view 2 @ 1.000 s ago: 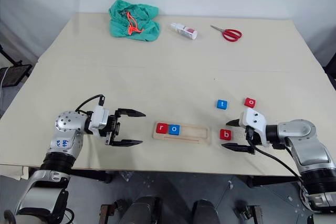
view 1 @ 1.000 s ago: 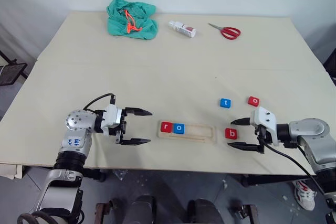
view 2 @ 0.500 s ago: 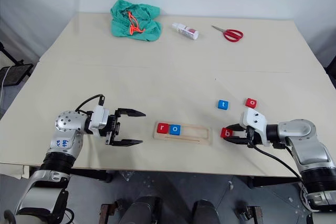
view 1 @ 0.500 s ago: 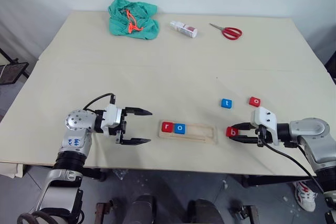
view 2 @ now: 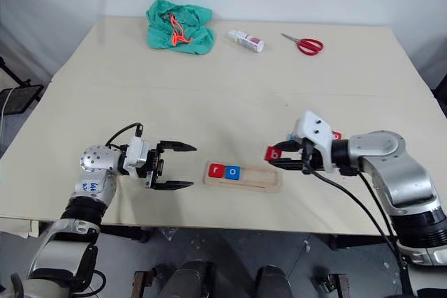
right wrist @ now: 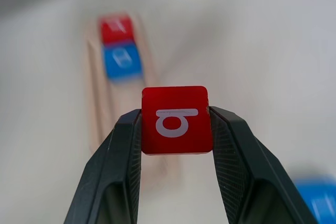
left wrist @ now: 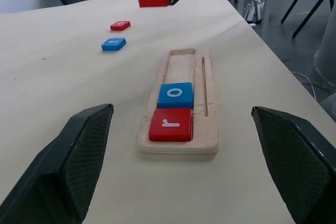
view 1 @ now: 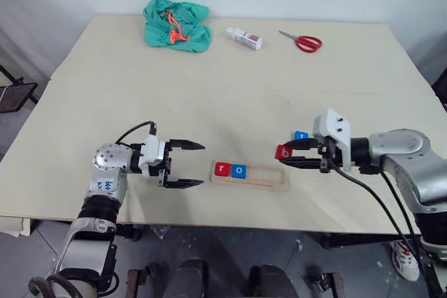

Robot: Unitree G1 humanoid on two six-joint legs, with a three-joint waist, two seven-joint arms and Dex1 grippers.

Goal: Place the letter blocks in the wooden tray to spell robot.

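1. Two of five letters are set: the red r block [left wrist: 170, 124] and the blue o block [left wrist: 176, 94] sit side by side at the left end of the wooden tray [view 1: 281, 181].
2. The right gripper [right wrist: 176, 121] pinches the red b block [right wrist: 176, 120] above the tray's right end.
3. The blue t block [left wrist: 113, 44] and what looks like a red o block [left wrist: 120, 25] wait on the table [view 1: 230, 95], beyond the tray.
4. The left gripper [view 1: 187, 165] hovers beside the tray, jaws wide, empty.

arms: silver joints | wrists: white | fingers [left wrist: 79, 166]: black, seemingly textured | cables: black
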